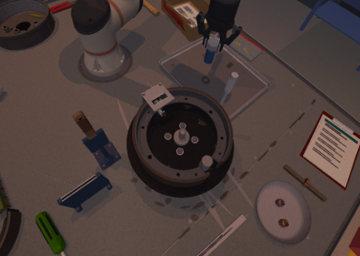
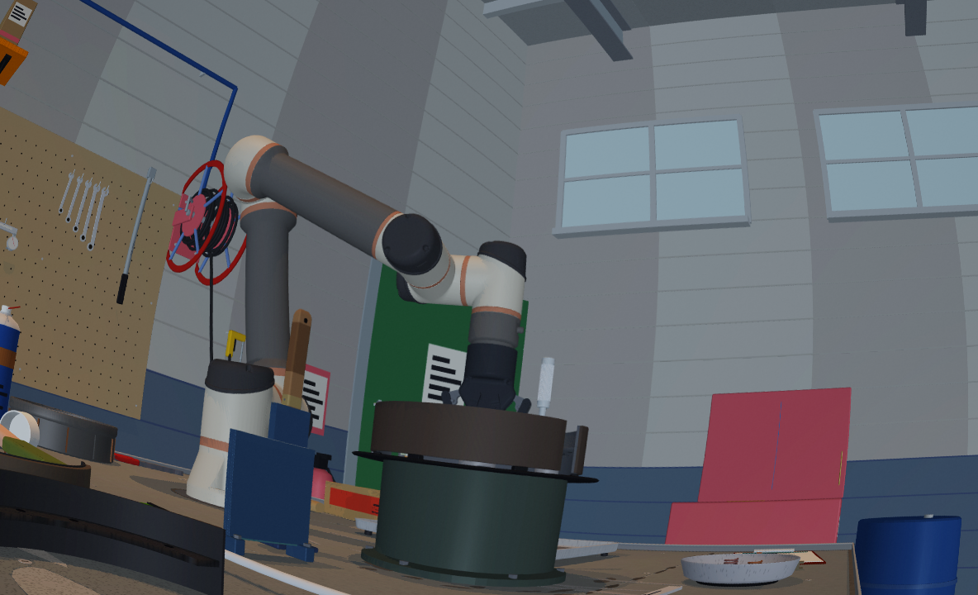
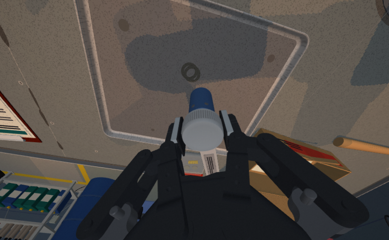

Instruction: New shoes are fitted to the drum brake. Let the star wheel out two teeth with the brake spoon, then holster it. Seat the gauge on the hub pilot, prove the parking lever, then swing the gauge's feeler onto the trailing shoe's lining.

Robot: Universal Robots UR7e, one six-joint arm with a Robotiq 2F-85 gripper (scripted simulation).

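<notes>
My gripper (image 1: 214,44) hangs above the shallow tray (image 1: 215,75) behind the drum brake, and I am holding the gauge (image 3: 202,125) by its white knurled cap, its blue body pointing down at the tray floor. The gauge is clear of the tray. The drum brake (image 1: 182,139) sits in front on its green stand (image 2: 470,511), with the hub pilot (image 1: 182,134) at its centre among four studs. A white-handled tool (image 1: 229,86) stands at the drum's back rim. The parking lever's round knob (image 1: 206,161) sits near the front rim. The brake spoon (image 1: 84,123) stands in its blue holster (image 1: 101,149).
Behind the tray lies an open cardboard box (image 1: 186,10), and to the tray's left is my arm's base (image 1: 103,56). A clipboard (image 1: 332,147) lies to the right, a grey dish (image 1: 283,211) at front right. A blue rack (image 1: 84,191) and a green-handled screwdriver (image 1: 49,232) lie front left.
</notes>
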